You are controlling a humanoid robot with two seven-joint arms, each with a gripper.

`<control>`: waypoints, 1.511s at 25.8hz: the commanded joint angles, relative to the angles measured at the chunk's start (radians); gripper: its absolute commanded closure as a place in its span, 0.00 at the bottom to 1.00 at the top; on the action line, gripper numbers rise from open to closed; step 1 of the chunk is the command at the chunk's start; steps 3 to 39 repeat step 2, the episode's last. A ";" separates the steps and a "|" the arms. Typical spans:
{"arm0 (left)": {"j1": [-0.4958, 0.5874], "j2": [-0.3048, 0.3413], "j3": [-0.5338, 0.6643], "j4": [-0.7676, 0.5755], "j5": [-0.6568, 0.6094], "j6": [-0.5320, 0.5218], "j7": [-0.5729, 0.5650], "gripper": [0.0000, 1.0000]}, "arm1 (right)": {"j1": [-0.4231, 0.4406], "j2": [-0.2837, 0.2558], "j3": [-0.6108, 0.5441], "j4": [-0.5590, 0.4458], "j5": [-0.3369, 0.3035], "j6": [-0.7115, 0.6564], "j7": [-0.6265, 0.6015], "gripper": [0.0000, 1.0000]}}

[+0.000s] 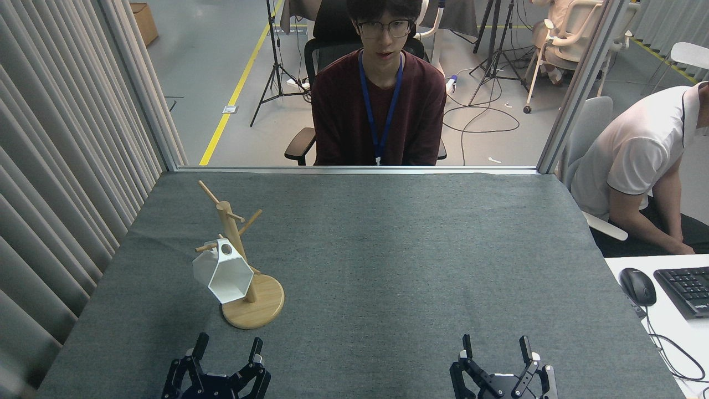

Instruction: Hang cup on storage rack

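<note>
Cup (222, 275) hung on the mug tree (242, 266), near the worktop's (388, 260) left edge.
Left pincer (227, 348) and right pincer (494, 346) gape empty at the near edge, bodies cut off.

Seated at twelve o'clock beyond grey table (388, 266): person in maroon (379, 105); mouse (637, 286), keyboard (687, 289) at four.

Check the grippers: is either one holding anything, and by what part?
Nothing held. Left gripper and right gripper are both open and empty; the cup hangs on the storage rack, clear of both.
</note>
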State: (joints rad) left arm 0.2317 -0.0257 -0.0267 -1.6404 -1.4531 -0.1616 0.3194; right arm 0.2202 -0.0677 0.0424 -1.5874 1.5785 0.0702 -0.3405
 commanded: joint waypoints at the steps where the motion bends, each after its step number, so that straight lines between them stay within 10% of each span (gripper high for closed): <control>1: 0.000 0.000 -0.001 0.001 -0.001 0.001 0.001 0.01 | 0.001 -0.003 -0.001 -0.003 0.000 -0.001 -0.002 0.02; 39: 0.000 0.000 -0.001 0.001 -0.001 0.001 0.001 0.01 | -0.001 -0.003 0.001 -0.005 0.002 -0.001 -0.005 0.02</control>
